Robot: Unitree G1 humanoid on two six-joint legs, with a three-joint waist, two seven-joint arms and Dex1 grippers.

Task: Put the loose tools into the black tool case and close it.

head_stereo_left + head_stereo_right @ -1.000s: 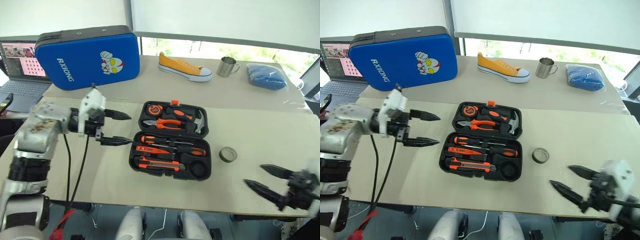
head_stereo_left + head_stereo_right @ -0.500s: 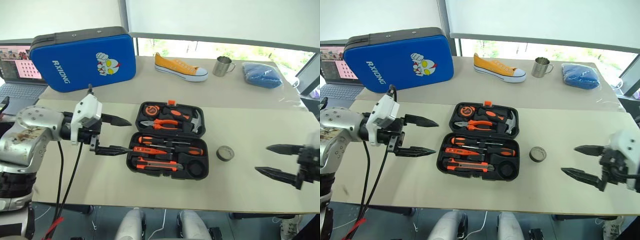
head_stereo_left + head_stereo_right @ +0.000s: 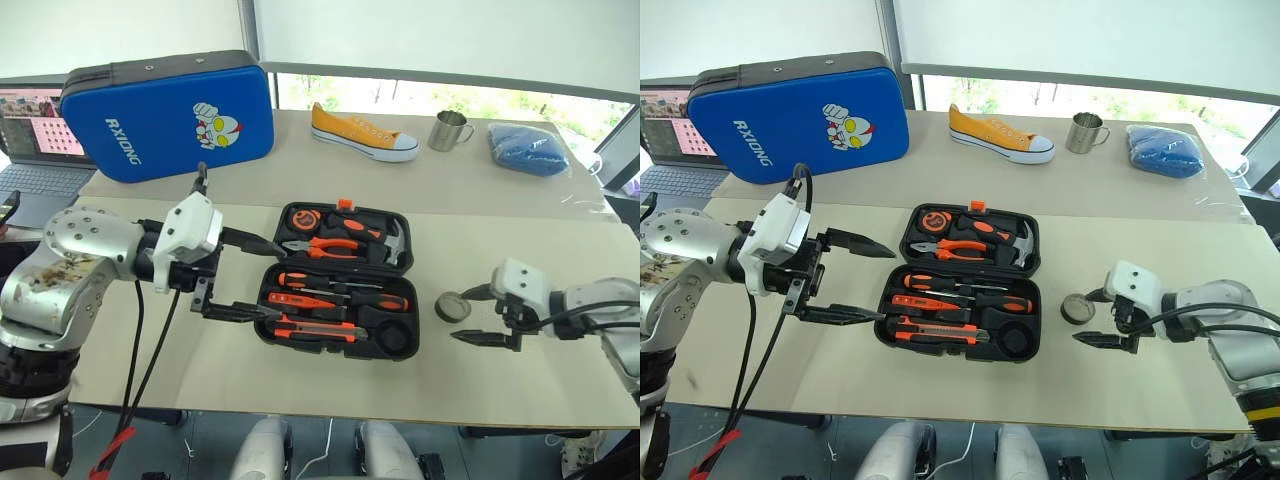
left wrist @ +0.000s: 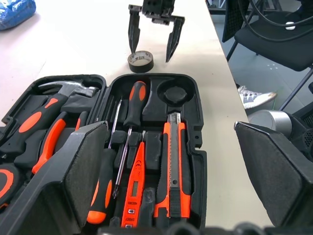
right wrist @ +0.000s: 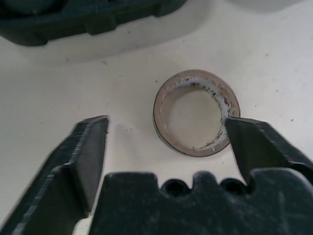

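Fingers of the right hand (image 3: pixel 478 314) stand spread, pinching nothing, one tip just past the tape roll (image 3: pixel 452 306) and the other on its near side; in the right wrist view one finger overlaps the roll's rim, and whether it touches cannot be told. The roll is a single small ring, dark outside and pale inside, lying flat on the tabletop (image 3: pixel 300 380) just right of the tool case (image 3: pixel 340 280). The left hand (image 3: pixel 262 278) is spread wide at the case's left edge, its far finger over the lid half, its near finger over the near half, gripping nothing.

The black moulded case lies open, orange latch at its far edge. The near half holds two black-and-orange screwdrivers (image 4: pixel 135 100), one slim orange tester screwdriver (image 4: pixel 134 185) and one utility knife (image 4: pixel 172 166); its round recess (image 4: pixel 176 93) sits empty. In the left wrist view the left hand's fingers cut off the handles nearest the camera. The lid half holds one hammer (image 3: pixel 394 243), one pair of pliers (image 3: pixel 330 246) and one tape measure (image 3: pixel 300 217).
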